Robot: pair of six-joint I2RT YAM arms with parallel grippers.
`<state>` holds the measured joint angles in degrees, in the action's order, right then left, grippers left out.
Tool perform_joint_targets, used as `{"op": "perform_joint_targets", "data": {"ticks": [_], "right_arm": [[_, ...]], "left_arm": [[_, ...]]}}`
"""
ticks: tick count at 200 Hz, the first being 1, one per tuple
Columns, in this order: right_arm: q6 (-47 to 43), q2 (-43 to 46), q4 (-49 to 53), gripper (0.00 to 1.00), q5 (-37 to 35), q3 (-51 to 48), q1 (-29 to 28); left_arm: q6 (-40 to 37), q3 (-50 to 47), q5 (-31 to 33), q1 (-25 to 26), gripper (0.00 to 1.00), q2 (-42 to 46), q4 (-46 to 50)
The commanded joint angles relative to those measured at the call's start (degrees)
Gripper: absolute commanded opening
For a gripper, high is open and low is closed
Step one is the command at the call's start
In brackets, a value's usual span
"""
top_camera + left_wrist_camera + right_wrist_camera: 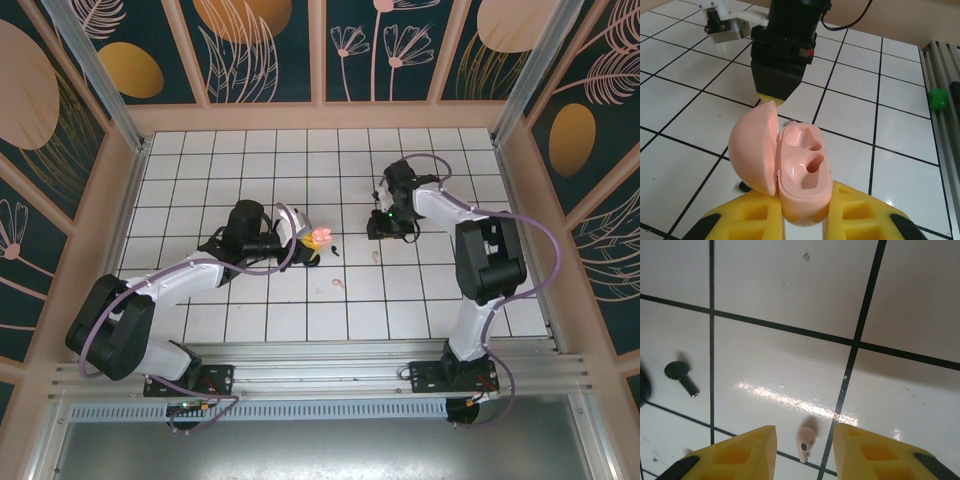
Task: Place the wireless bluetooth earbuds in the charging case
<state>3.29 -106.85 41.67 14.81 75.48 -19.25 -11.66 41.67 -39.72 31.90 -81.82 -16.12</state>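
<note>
The pale pink charging case is held between the yellow fingers of my left gripper, which is shut on it. Its lid stands open and both sockets are empty. From above, the case sits at the tip of the left gripper. My right gripper is open just above the floor. A pale pink earbud lies untouched on the tile between its fingers. A black earbud lies to its left. Another pink earbud lies nearer the arm bases.
The right arm's black wrist hangs close behind the case. A black earbud peeks out beneath the lid. White tiled floor is ringed by wooden walls, with an aluminium rail at the near edge and a green part on it.
</note>
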Motion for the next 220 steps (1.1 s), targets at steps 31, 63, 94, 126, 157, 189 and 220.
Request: {"op": "perform_joint_targets", "data": {"ticks": [31,63,94,126,157,189,220], "right_arm": [[3.9,-4.3,4.1,0.34,-4.5,2.4,-2.1],[3.9,-5.6,5.1,0.34,-5.3,2.4,-3.2],[4.3,-6.1,4.8,0.32,-5.7,1.7,-3.4],[4.5,-6.6,4.7,0.3,-5.2,1.6,-4.0],[5.0,-6.6,5.1,0.29,-5.4,1.5,-4.4],[5.5,-6.6,5.6,0.29,-6.5,1.0,-4.4],[5.8,-6.3,6.1,0.28,-7.5,0.8,-4.6]], "left_arm": [[0.3,0.5,0.1,0.3,0.17,0.2,-0.4],[0.1,0.7,0.0,0.2,0.17,0.1,0.3],[0.1,0.4,0.2,0.3,0.17,0.2,0.2],[0.0,0.4,0.1,0.2,0.17,0.4,0.4],[0.0,0.5,0.1,0.3,0.17,0.4,0.6],[-0.1,0.5,0.1,0.2,0.17,0.5,0.8],[0.0,0.5,0.1,0.2,0.17,0.4,0.9]]}}
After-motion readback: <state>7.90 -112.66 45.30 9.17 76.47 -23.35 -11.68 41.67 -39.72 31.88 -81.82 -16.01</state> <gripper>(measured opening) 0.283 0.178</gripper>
